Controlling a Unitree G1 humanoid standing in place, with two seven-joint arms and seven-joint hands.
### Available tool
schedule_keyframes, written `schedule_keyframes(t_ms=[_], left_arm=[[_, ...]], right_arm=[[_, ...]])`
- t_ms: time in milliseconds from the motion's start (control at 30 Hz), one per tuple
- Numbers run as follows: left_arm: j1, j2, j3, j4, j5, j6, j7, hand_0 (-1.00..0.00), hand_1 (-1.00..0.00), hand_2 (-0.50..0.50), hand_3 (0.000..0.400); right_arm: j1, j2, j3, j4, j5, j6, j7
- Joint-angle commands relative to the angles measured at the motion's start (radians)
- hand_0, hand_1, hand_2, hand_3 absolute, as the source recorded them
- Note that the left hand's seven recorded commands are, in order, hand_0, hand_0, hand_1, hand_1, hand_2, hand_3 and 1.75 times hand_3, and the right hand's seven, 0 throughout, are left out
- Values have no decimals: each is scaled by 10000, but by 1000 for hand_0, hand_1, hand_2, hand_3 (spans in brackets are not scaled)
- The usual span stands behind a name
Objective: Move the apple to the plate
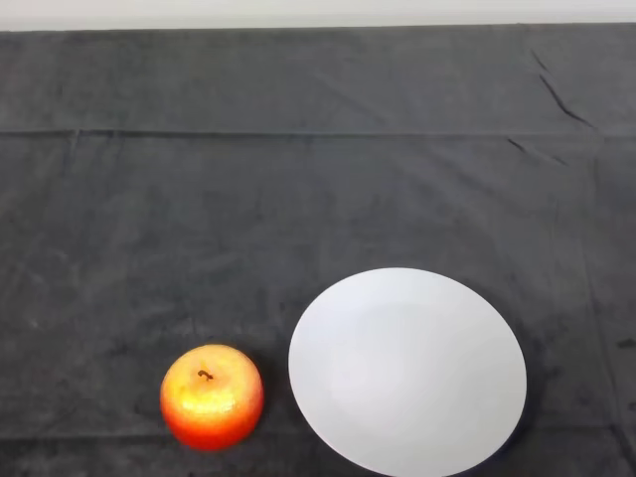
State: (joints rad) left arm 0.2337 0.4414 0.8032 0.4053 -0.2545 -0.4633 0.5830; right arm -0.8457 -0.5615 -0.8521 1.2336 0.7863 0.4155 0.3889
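A red and yellow apple [212, 397] stands upright on the dark cloth near the front edge, left of centre, its stem pointing up. A round white plate [407, 370] lies just to its right with nothing on it. A narrow strip of cloth separates the apple from the plate's rim.
The dark cloth [298, 199] covers the whole table and has a few creases at the far right. A pale wall edge runs along the top of the view.
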Motion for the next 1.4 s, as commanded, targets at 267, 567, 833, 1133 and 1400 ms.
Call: schedule_keyframes(t_ms=[267, 567, 833, 1133, 1400], left_arm=[[676, -326, -372, -1791, 36, 1243, 294, 0, 0, 0, 0], [1089, -208, -695, -2524, -65, 2268, -83, 0, 0, 0, 0], [1554, 59, -882, -2858, -145, 2880, -813, 0, 0, 0, 0], [1983, 371, -1041, -2945, -107, 2984, -1817, 0, 0, 0, 0], [2250, 639, -1141, -2789, 58, 2677, -2707, 0, 0, 0, 0]], right_arm=[[172, -101, -107, -172, 264, 7, -9], [184, -88, -101, -204, 263, 7, -20], [193, -78, -97, -226, 264, 8, -28], [200, -70, -93, -246, 266, 9, -36], [205, -65, -91, -260, 269, 11, -42]])
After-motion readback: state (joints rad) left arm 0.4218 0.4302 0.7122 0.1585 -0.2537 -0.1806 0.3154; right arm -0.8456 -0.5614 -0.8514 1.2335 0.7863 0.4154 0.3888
